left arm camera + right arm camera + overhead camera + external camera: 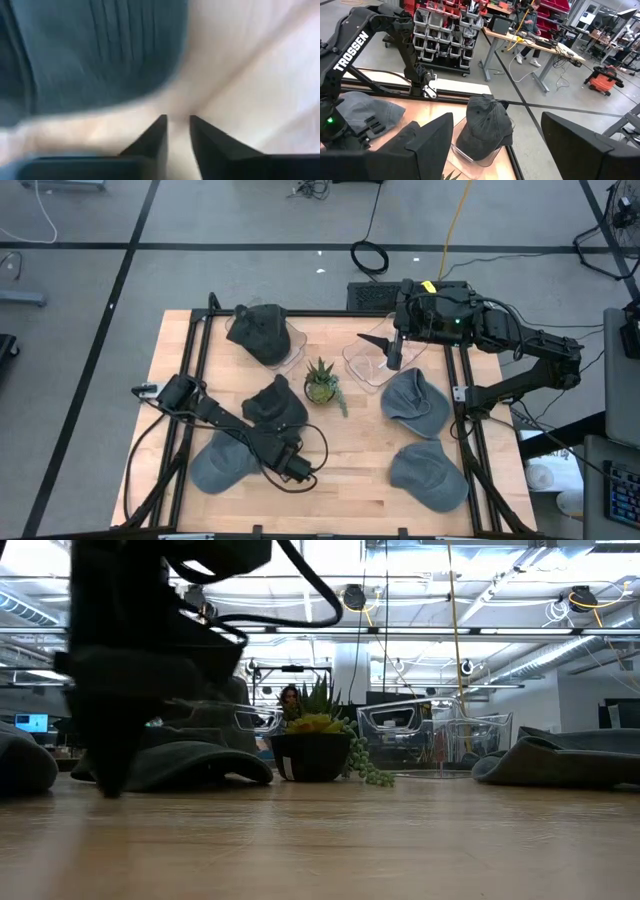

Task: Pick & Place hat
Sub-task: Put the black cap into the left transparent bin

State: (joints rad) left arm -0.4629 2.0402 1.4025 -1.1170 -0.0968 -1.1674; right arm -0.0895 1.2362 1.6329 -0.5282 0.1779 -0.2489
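Several caps lie on the table. A dark one (pixel 262 332) (pixel 485 127) sits on a clear bin at the far left. Another dark one (pixel 275 405) lies mid-table. A blue-grey one (pixel 222 463) (pixel 95 50) lies at the near left, and two grey ones (pixel 412 400) (pixel 428 477) lie on the right. My left gripper (pixel 300 470) (pixel 177 125) hangs low over bare wood just right of the blue-grey cap, its fingers narrowly open and touching nothing. My right gripper (pixel 392 350) (pixel 496 120) is wide open above the right clear bin (pixel 380 362).
A small potted succulent (pixel 322 385) (pixel 315 745) stands mid-table between the bins. Black frame rails (pixel 195 370) run along the table's left and right sides. Bare wood (pixel 350 450) lies between the near caps. The low view shows the left arm (pixel 130 670) close in front.
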